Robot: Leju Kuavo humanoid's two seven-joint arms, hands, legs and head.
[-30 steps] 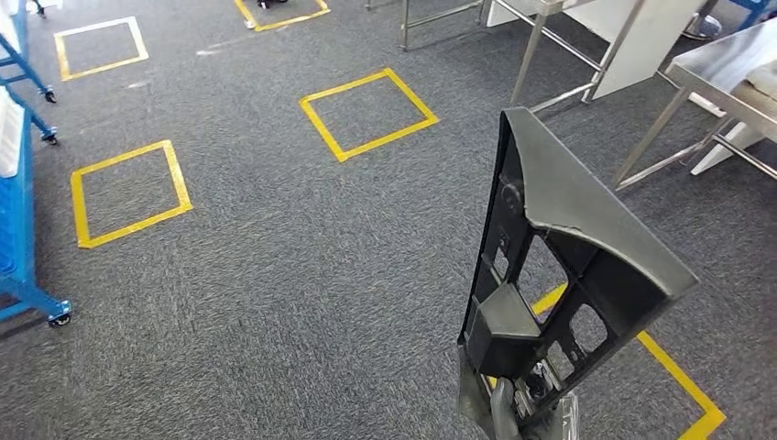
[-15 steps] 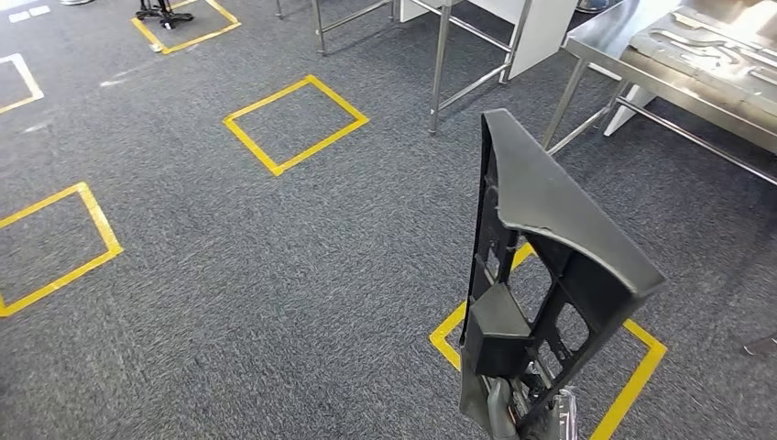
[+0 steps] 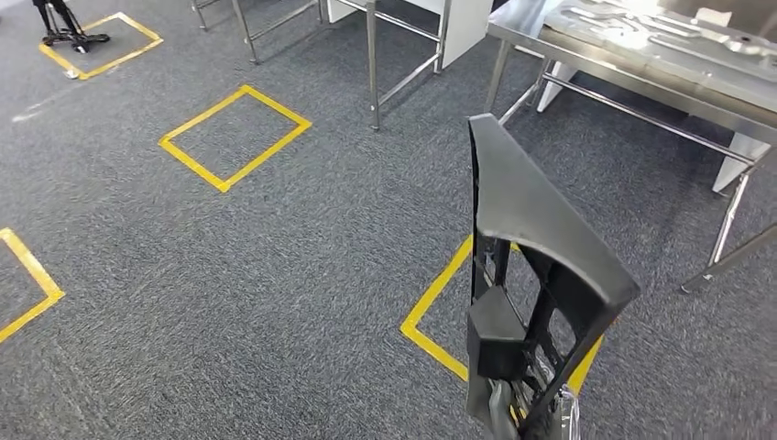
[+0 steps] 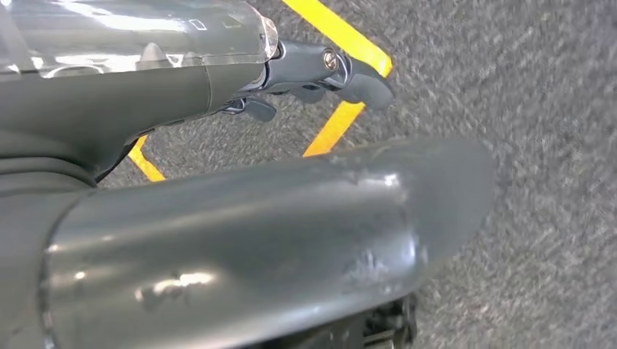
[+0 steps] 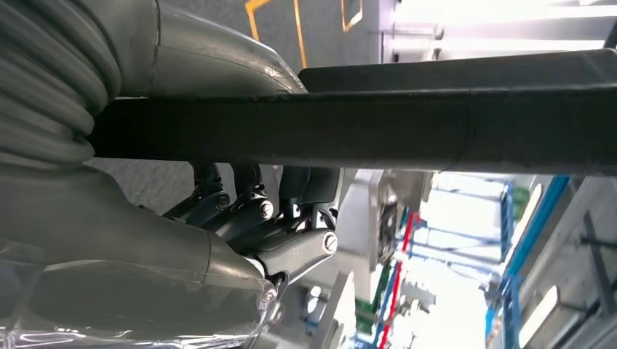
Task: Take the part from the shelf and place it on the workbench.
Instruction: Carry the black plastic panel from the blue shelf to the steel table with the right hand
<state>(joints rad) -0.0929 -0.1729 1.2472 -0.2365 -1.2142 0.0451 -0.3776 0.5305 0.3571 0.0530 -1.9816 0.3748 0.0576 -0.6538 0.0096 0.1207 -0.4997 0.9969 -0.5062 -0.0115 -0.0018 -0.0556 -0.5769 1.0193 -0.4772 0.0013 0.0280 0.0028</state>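
Note:
A long black plastic part [image 3: 531,229] with open cut-outs stands upright in front of me at the lower right of the head view. My right hand [image 3: 522,417] grips its lower end. In the right wrist view the part [image 5: 436,123] runs across the picture, and the right hand [image 5: 276,218] has its dark fingers curled around the part's edge. The steel workbench [image 3: 586,69] stands at the upper right, beyond the part. My left hand [image 4: 218,218] hangs over the carpet with its fingers [image 4: 356,76] stretched out and nothing in them.
Several pale metal pieces [image 3: 641,23] lie on the workbench. A second steel table's legs [image 3: 371,64] stand left of it. Yellow tape squares [image 3: 192,156] mark the grey carpet; one square [image 3: 435,293] lies under the held part. A dark stand [image 3: 60,23] sits at the far left.
The whole scene has slid leftwards as the camera turned right; the workbench now shows larger and closer. The part stays in my right hand in the same upright pose.

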